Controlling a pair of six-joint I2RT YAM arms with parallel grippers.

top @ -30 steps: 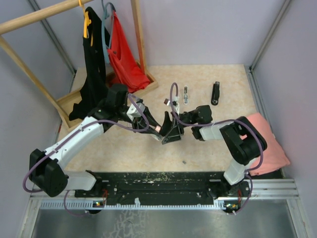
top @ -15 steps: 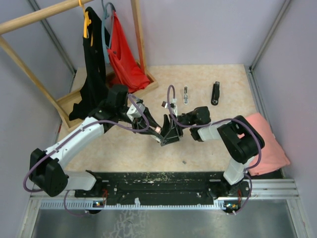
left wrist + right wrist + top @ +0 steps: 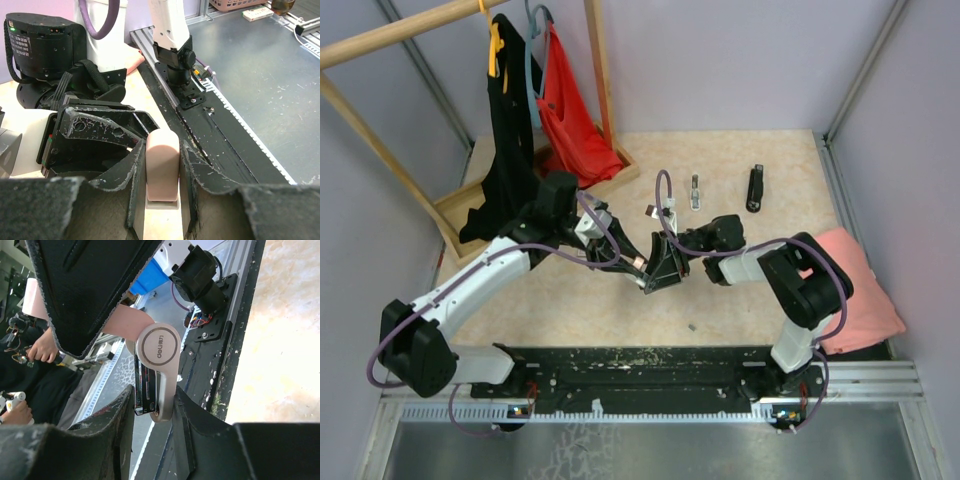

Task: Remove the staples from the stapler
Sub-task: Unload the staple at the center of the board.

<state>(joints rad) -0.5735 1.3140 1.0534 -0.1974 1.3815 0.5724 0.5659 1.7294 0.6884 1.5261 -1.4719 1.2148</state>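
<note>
A pink stapler (image 3: 638, 261) hangs above the table's middle, held between both grippers. My left gripper (image 3: 645, 268) is shut on it; in the left wrist view its pink rounded end (image 3: 162, 165) sits tight between the fingers (image 3: 134, 172). My right gripper (image 3: 667, 262) is shut on the other end. The right wrist view shows the round hinge cap (image 3: 159, 346) and the black magazine (image 3: 145, 387) clamped between the fingers (image 3: 187, 415). A tiny grey staple fragment (image 3: 691, 325) lies on the table near the front. No staples show in the stapler.
A small silver metal piece (image 3: 695, 191), a small box (image 3: 649, 209) and a black tool (image 3: 755, 187) lie behind the grippers. A wooden rack (image 3: 603, 90) with black and red garments stands at the back left. A pink cloth (image 3: 860, 290) lies at the right edge.
My right gripper has moved a little to the left, closer to the left gripper, with the stapler between them. The left arm has barely moved.
</note>
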